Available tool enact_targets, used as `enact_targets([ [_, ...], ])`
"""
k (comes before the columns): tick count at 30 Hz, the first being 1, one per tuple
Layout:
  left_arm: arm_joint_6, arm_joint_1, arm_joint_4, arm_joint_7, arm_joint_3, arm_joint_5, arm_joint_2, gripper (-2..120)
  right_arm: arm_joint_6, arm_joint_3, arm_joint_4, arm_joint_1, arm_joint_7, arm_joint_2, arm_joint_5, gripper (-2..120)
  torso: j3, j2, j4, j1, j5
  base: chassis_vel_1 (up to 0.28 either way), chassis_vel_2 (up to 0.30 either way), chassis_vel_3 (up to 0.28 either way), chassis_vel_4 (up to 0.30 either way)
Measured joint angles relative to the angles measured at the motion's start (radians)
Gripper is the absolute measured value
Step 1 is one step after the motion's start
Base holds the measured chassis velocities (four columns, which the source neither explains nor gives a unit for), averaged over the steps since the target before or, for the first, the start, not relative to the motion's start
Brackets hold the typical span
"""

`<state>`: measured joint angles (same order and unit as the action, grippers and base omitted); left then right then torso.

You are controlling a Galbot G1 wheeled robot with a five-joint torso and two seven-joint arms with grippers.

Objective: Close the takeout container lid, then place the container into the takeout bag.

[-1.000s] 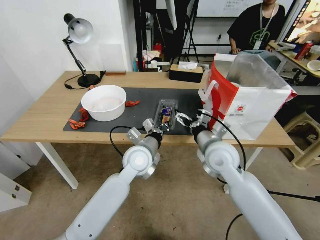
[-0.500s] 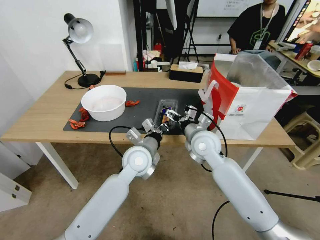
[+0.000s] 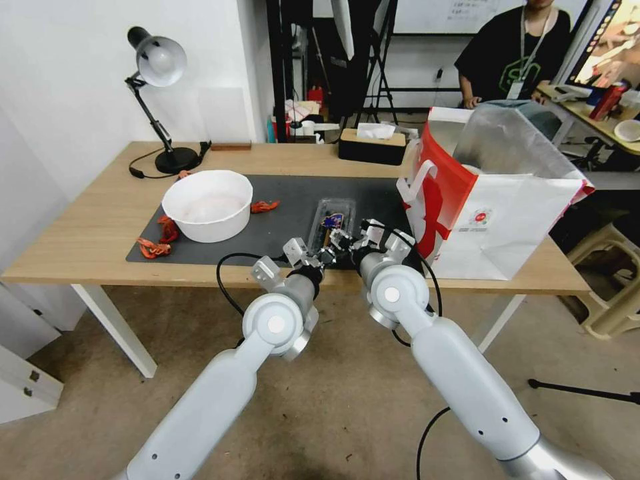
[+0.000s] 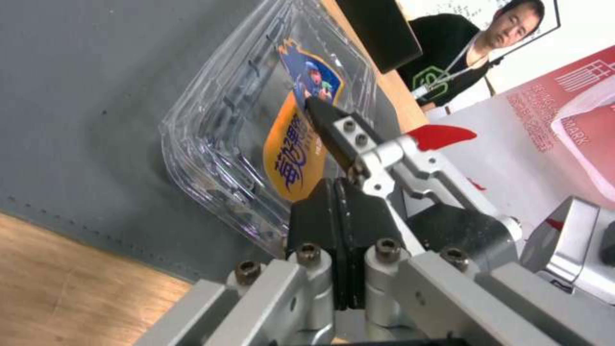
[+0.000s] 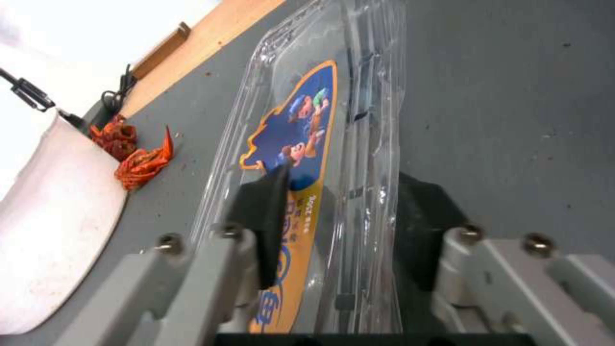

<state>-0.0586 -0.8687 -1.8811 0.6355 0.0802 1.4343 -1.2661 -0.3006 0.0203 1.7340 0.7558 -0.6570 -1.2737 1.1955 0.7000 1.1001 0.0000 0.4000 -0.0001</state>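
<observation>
Gripping stage: the right gripper (image 5: 333, 230) is at the near end of the takeout container (image 3: 331, 225), one finger over the lid, the other outside the clear shell's right edge, and not yet closed on it.
Container: it lies flat on the dark mat (image 3: 287, 200) on the counter (image 3: 93, 233), between the white bowl (image 3: 208, 205) and the takeout bag (image 3: 493, 200), apart from both.
Lid: the lid (image 5: 301, 144) with its blue and orange sticker looks folded down over the base; whether the rim has snapped shut I cannot tell.
Left gripper: the left gripper (image 4: 339, 250) sits at the near edge of the container, its fingers pressed together on nothing that I can see, just beside the right gripper's tip.
Bag: it stands open at the right end of the counter, foil lining showing, mouth up.
Doing it well: centre the right fingers across the shell's width and close gently, since thin plastic will likely flex and pop the lid. Keeping the box level should stop the lid springing. The left arm probably needs to clear the path toward the bag.
</observation>
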Motion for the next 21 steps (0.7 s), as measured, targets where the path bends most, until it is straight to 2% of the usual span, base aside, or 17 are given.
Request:
enact_targets([
  [5,0.002,-0.007,-0.005,-0.011,-0.001,-0.038,0.006,0,0.000,0.001,0.000,0.003,0.002,0.000,-0.009,16,0.000,0.000,0.0000,0.000,0.0000,0.000,0.000,0.000,0.000],
  [6,0.002,-0.007,-0.005,-0.011,-0.001,-0.038,0.006,0,0.000,0.001,0.000,0.003,0.002,0.000,-0.009,16,0.000,0.000,0.0000,0.000,0.0000,0.000,0.000,0.000,0.000],
  [9,0.009,-0.024,-0.022,-0.042,-0.008,-0.110,0.022,0,0.000,0.001,0.000,0.006,0.005,0.000,-0.016,3,0.000,0.000,-0.0001,0.000,0.0000,0.000,0.000,0.000,0.000],
  [10,0.009,-0.024,-0.022,-0.042,-0.008,-0.110,0.022,0,0.000,0.001,0.000,0.006,0.005,0.000,-0.016,3,0.000,0.000,-0.0001,0.000,0.0000,0.000,0.000,0.000,0.000],
  [12,0.019,-0.044,-0.036,-0.080,-0.018,-0.189,0.039,0,0.001,0.002,0.000,0.007,0.008,0.000,-0.021,0,0.000,0.000,-0.0001,0.000,0.0000,0.000,0.000,0.000,0.000],
  [14,0.037,-0.074,-0.053,-0.129,-0.037,-0.301,0.057,9,0.002,0.002,0.000,0.008,0.009,-0.001,-0.025,0,0.000,0.000,-0.0001,0.000,0.0000,0.000,0.000,0.000,0.000],
  [15,0.037,-0.074,-0.053,-0.129,-0.037,-0.301,0.057,9,0.002,0.002,0.000,0.008,0.009,-0.001,-0.025,0,0.000,0.000,-0.0001,0.000,0.0000,0.000,0.000,0.000,0.000],
  [18,0.078,-0.134,-0.066,-0.218,-0.073,-0.483,0.079,21,0.003,0.003,0.000,0.010,0.010,0.000,-0.028,0,0.000,0.000,0.0003,0.000,0.0000,0.000,0.000,0.000,0.000],
  [19,0.078,-0.134,-0.066,-0.218,-0.073,-0.483,0.079,21,0.003,0.003,0.000,0.010,0.010,0.000,-0.028,0,0.000,0.000,0.0003,0.000,0.0000,0.000,0.000,0.000,0.000],
  [21,0.115,-0.180,-0.066,-0.275,-0.109,-0.613,0.082,31,0.003,0.003,0.002,0.011,0.011,0.000,-0.030,0,0.000,0.000,0.0000,0.000,-0.0002,0.000,0.000,0.000,0.000],
])
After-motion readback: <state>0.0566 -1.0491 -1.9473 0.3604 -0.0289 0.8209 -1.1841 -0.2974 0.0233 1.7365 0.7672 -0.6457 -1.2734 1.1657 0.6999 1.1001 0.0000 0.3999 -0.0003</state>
